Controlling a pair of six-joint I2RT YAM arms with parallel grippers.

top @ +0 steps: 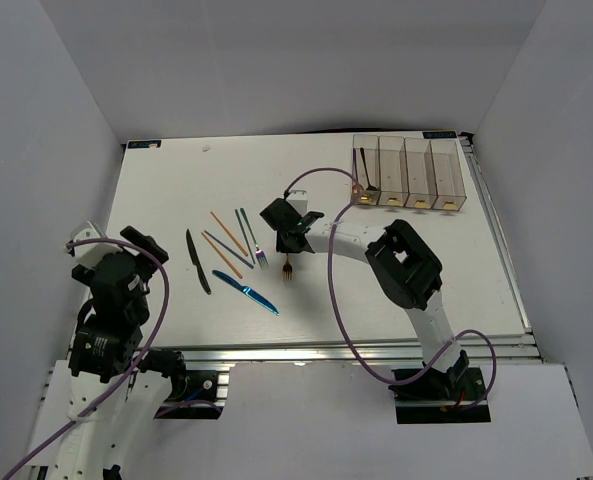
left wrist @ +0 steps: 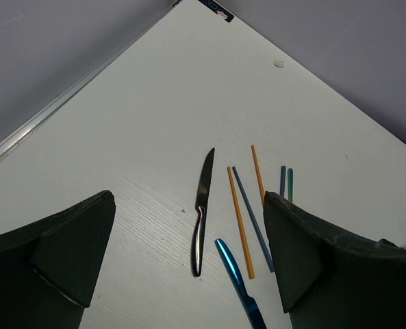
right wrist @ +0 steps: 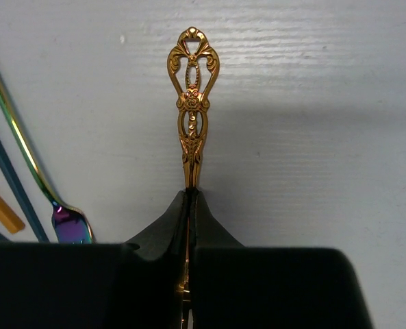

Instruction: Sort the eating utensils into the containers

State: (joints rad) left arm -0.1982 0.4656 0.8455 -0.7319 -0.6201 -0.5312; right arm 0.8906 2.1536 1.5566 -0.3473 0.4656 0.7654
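Observation:
My right gripper (top: 294,240) (right wrist: 191,195) is shut on a gold fork (top: 287,268) at mid-table. The fork's ornate gold handle (right wrist: 192,103) sticks out past the fingertips. To its left lie an iridescent utensil (top: 260,258) (right wrist: 69,226), orange chopsticks (top: 229,232) (left wrist: 240,223), blue chopsticks (top: 226,248) (left wrist: 252,219), a blue knife (top: 246,293) (left wrist: 238,281) and a black knife (top: 197,262) (left wrist: 203,212). My left gripper (top: 136,248) (left wrist: 189,202) hangs open above the table's left side, near the black knife, holding nothing. The containers (top: 409,175), clear bins in a row, stand at the back right.
The leftmost bin holds a dark utensil (top: 366,170). White walls enclose the table on three sides. A purple cable (top: 331,250) loops over the right arm. A small white scrap (left wrist: 278,64) lies near the back edge.

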